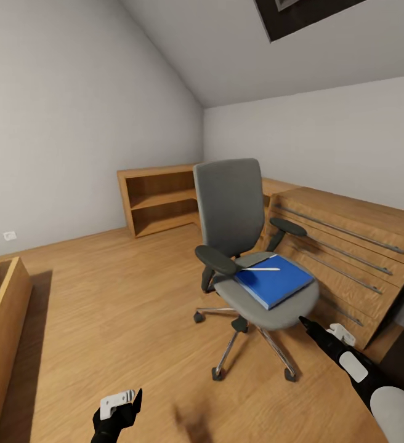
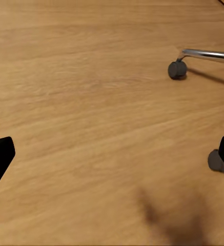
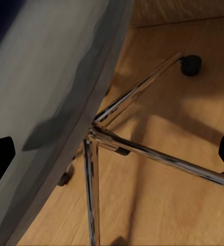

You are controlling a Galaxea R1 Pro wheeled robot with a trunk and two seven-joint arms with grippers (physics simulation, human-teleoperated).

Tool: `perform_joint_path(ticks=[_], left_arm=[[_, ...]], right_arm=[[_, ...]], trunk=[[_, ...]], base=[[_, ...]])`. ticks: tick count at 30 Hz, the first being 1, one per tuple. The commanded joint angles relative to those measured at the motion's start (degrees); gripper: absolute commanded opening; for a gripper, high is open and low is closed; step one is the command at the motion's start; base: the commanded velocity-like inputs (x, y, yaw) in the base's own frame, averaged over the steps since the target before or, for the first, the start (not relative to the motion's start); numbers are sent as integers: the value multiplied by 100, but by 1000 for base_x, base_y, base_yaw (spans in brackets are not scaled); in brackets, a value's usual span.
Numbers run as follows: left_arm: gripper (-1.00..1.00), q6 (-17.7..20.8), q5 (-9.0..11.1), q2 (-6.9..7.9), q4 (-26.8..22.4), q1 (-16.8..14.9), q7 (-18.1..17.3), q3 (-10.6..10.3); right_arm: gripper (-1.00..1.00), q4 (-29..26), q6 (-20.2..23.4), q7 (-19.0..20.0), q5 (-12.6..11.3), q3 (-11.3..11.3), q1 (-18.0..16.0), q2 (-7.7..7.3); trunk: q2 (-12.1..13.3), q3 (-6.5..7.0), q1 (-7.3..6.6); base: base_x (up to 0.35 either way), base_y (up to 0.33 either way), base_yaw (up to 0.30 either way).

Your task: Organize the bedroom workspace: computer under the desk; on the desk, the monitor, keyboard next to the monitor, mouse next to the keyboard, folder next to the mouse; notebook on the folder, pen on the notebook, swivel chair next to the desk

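The grey swivel chair stands mid-room on the wooden floor. On its seat lies the blue folder with the whitish pen across its far corner. My right gripper is open right at the seat's front edge, low beside it. In the right wrist view, that gripper looks down at the seat's top, its front edge and the chrome base. Over bare floor in front of the chair, my left gripper is open; in its wrist view a caster shows. The notebook, desk, monitor, keyboard, mouse and computer are out of view.
Low wooden shelving stands against the far wall. A wooden drawer unit runs along the right, close behind the chair. A wooden frame sits at the left edge. Open floor lies between it and the chair.
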Motion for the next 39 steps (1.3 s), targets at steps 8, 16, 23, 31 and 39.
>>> perform_joint_path(ticks=[8,16,23,31,39], left_arm=[[100,-17,61,1,5,-3,-31,-8],[100,-17,61,1,5,-3,-31,-8],[100,-17,64,1,5,-3,-31,-8],[100,-17,62,1,5,-3,-31,-8],[100,-10,63,1,5,-3,-31,-8]], right_arm=[[100,-3,46,26,-44,-31,-2,1],[100,-3,48,28,-44,-31,-2,-2],[100,-3,48,23,-44,-31,-2,-7],[100,-3,47,22,-44,-32,-2,-8],[100,-3,43,22,-44,-31,-2,-8]], trunk=[[-2,-5,0],[-2,-5,0],[-2,-5,0],[-2,-5,0],[-2,-5,0]], base=[[37,70,0],[2,126,0],[-127,6,0],[-292,1,0],[-316,0,0]])
